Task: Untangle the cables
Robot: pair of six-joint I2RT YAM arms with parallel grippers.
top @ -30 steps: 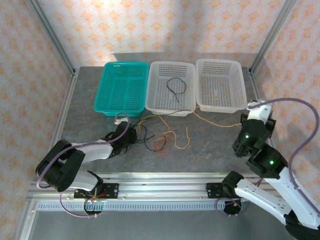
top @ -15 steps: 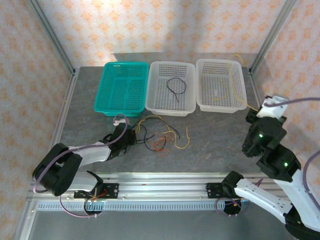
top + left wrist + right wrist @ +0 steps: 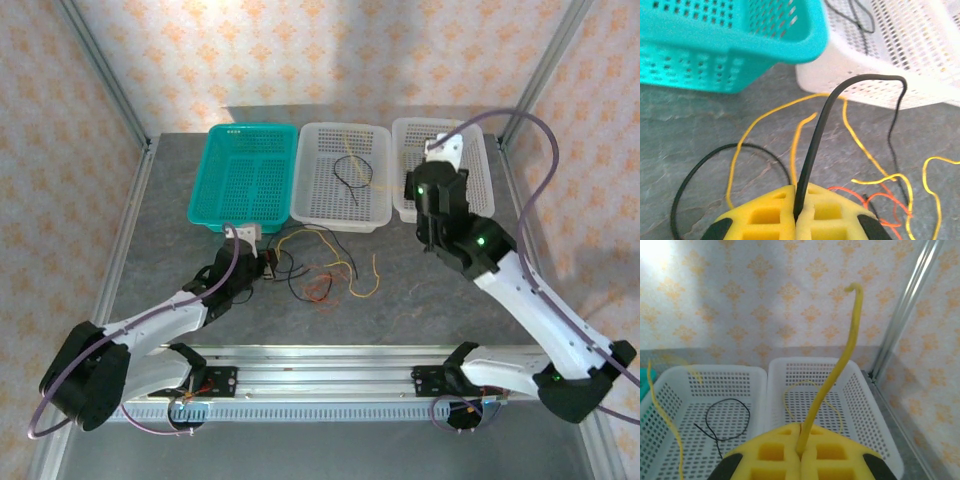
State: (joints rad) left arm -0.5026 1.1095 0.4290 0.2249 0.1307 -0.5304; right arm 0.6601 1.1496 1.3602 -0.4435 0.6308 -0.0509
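Grey surface (image 3: pixel 400 300) in a booth of orange-patterned wallpaper, metal rail along the near edge. Far side, left to right in a tight row: teal basket (image 3: pixel 245 180), middle white basket (image 3: pixel 340 222), right white basket (image 3: pixel 483 180).

Left hand (image 3: pixel 262 262) low over the surface, just in front of the teal basket's near right corner. Closed tight on a black cable (image 3: pixel 815 145): yellow pads (image 3: pixel 765 217) pressed together, cable pinched in the seam, rising out, arching over, then dropping toward the surface beside the middle white basket's wall.

Rest of the tangle (image 3: pixel 325 272) on the surface in front of the middle white basket, just right of the left hand. Loose yellow strands (image 3: pixel 770 112) looping across, orange cable (image 3: pixel 880 200) bunched at the near side, black loop (image 3: pixel 695 170) curling left near the pads. Strands crossing one another, exact overlaps hard to tell.

Right hand (image 3: pixel 437 165) raised over the right white basket. Also closed, gripping a yellow cable (image 3: pixel 832 375): free end sticking up past the pads, hooked tip against the wallpaper. Thin yellow loop (image 3: pixel 790 397) down in the right white basket; another thin yellow strand (image 3: pixel 660 410) over the middle white basket. Same cable or not: cannot tell.

Separate black cable loop (image 3: pixel 353 175) lying inside the middle white basket, apart from the tangle.
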